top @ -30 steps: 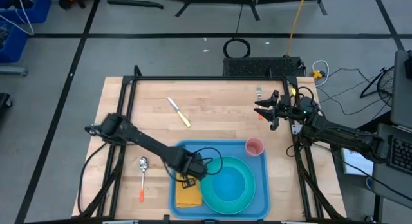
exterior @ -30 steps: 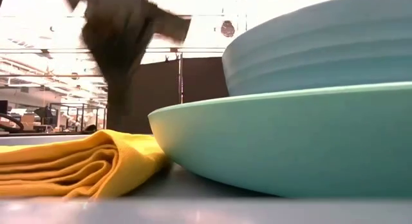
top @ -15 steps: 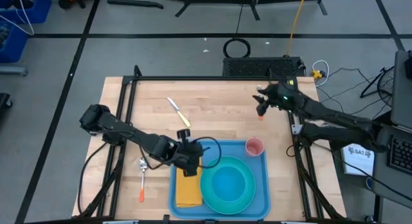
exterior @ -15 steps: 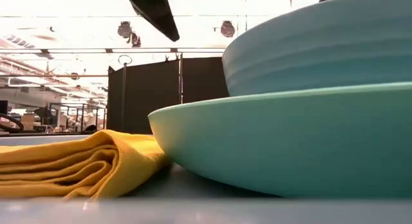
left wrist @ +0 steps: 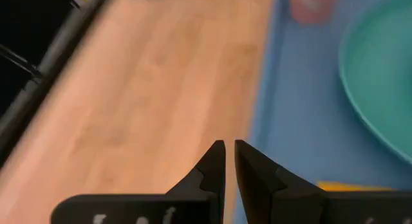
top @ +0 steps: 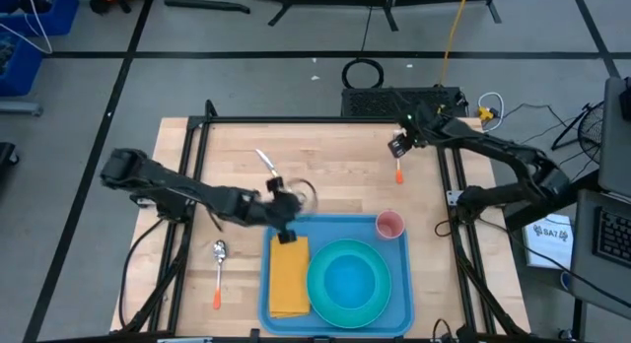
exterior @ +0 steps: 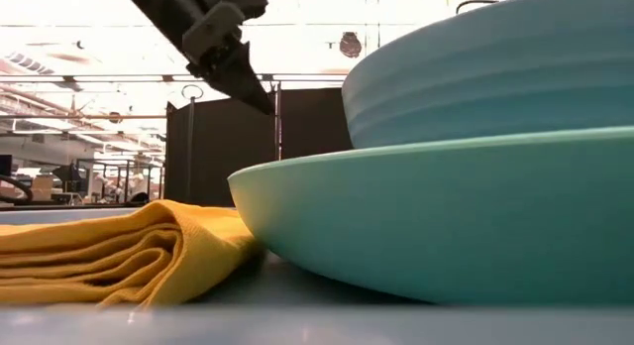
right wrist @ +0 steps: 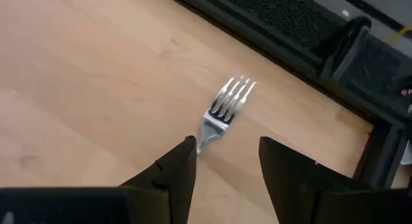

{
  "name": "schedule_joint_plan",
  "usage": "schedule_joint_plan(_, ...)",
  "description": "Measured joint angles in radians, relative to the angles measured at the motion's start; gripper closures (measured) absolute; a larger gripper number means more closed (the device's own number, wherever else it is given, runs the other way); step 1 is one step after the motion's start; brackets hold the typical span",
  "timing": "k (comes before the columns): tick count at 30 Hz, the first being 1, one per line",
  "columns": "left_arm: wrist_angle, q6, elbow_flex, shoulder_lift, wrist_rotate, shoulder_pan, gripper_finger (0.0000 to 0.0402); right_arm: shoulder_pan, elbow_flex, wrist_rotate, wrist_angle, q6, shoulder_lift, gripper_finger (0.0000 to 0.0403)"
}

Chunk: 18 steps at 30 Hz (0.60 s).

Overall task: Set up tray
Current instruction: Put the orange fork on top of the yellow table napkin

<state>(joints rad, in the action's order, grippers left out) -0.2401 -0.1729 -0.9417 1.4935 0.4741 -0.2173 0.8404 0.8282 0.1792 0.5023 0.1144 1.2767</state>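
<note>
Large flat blue plastic tray sits at near centre, napkin and plate aboard; right gripper open, empty, straddling silver fork far right to grasp; left gripper nearly shut, empty, above tray's far-left corner.

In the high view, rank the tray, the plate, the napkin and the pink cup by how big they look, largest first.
1. tray
2. plate
3. napkin
4. pink cup

All four lie at about the same height under the overhead camera, so the order is dependable.
</note>
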Motion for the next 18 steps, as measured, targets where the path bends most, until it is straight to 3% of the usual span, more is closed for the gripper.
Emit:
schedule_joint_plan(3,0.167,0.022,0.132,-0.127,-0.012,0.044,0.0364,0.022,0.001,-0.052,0.010,0.018,0.045,0.0243)
schedule_joint_plan(10,0.525,0.124,0.356,-0.332,-0.196,0.123,0.0364,0.022,0.001,-0.078,0.015,0.056,0.171,0.0243)
schedule_joint_plan(18,0.533,0.120,0.420,-0.374,-0.225,0.166,0.0364,0.015,-0.001,-0.092,0.021,0.117,0.229,0.0243)
